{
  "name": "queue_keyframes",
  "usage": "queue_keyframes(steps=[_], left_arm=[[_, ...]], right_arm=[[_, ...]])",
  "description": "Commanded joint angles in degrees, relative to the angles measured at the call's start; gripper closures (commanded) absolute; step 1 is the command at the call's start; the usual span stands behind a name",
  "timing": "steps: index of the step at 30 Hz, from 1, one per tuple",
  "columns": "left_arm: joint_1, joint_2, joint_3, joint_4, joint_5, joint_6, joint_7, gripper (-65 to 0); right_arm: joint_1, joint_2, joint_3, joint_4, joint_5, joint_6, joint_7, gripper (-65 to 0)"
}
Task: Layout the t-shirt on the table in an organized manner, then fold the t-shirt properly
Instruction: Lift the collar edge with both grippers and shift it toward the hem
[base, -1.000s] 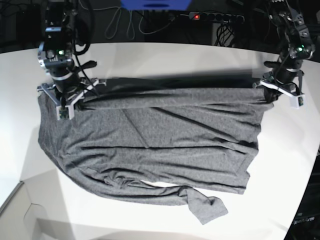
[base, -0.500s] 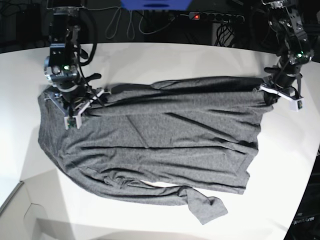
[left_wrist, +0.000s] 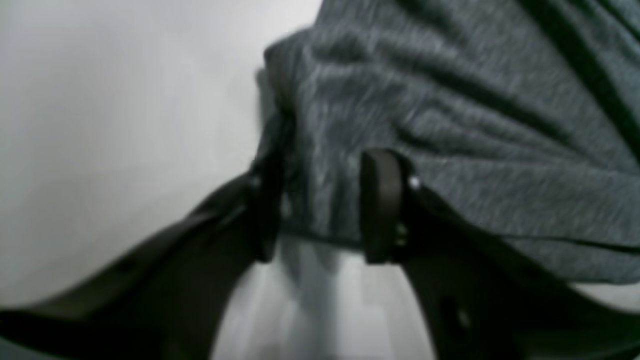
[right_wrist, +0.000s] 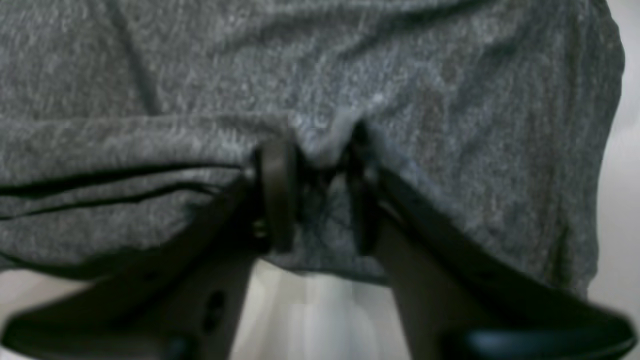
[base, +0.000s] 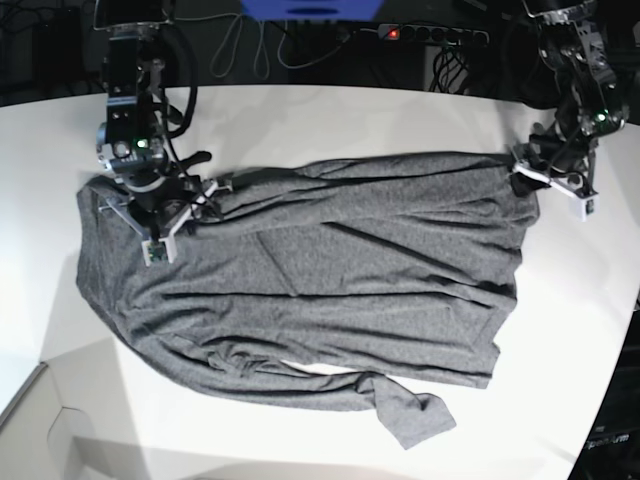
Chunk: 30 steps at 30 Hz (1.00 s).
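The dark grey t-shirt (base: 320, 290) lies spread across the white table (base: 350, 120), wrinkled, with one sleeve bunched near the front edge. My left gripper (base: 545, 185) sits at the shirt's far right corner. In the left wrist view its fingers (left_wrist: 380, 205) stand apart, with the shirt's hem (left_wrist: 450, 100) loose between them. My right gripper (base: 165, 215) hovers above the far left corner. There the right gripper (right_wrist: 317, 195) has parted fingers (right_wrist: 275, 195) with a small fold of t-shirt (right_wrist: 300, 60) between them.
A power strip (base: 430, 33), cables and a blue object (base: 310, 8) lie beyond the far table edge. The table's curved edge runs down the right side (base: 625, 330). A lower pale surface (base: 40, 430) shows at the front left corner.
Both grippers lowered the shirt's raised top edge. Both sets of fingers have since parted from their shut grip.
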Motion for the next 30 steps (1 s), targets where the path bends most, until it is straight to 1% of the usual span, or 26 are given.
queue_keyframes(steps=[1,3,7,10,13,18,22,24,27,29,30], left_arm=[[-0.22,-0.69,-0.49,0.96,-0.45,-0.25,-0.65,-29.4],[0.57,-0.69,-0.58,0.88,-0.45,-0.25,-0.92,-34.6],[1.01,-0.78,-0.58,0.35,-0.45,-0.34,-0.92,-46.8],[0.66,-0.78,-0.23,-0.53,-0.37,-0.34,-0.92,-52.4],[0.13,-0.78,-0.14,-2.55,-0.37,-0.34,-1.00,-52.9],[-3.39,-0.60,0.04,-6.51,-0.37,-0.34,-1.00,-52.9],[-4.09,-0.25,0.04,-8.88,-0.37,-0.34,-1.00,-52.7],[-4.09,-0.16,0.65,-9.85,-0.37,-0.34,-1.00,-52.6],[-4.09,-0.69,4.17,-11.70,-0.37,-0.34,-1.18,-52.5],[-3.74,-0.69,5.84,-12.40,-0.37,-0.34,-3.20,-52.0],[-3.65,-0.69,6.89,-12.66,-0.37,-0.34,-4.52,-49.8]], right_arm=[[0.43,0.37,0.24,1.26,0.05,0.06,1.19,-22.4],[0.26,1.25,0.59,1.26,0.05,0.06,1.19,-23.3],[-0.71,1.42,0.59,1.26,0.05,0.06,1.37,-23.3],[-0.98,1.42,0.59,1.35,0.05,0.06,1.28,-23.3],[-1.77,1.42,0.68,2.23,0.05,0.06,1.19,-23.3],[-3.79,1.33,0.68,6.54,0.05,0.06,1.19,-23.7],[-5.90,1.33,0.68,8.82,0.05,0.06,1.19,-24.2],[-6.51,1.42,0.68,8.73,0.05,0.06,1.19,-27.3],[-7.30,1.42,0.68,8.56,0.05,0.06,1.28,-33.8],[-7.83,1.42,0.68,8.56,0.05,0.06,1.37,-36.3],[-8.18,1.42,0.59,8.56,0.05,0.06,1.54,-36.8]])
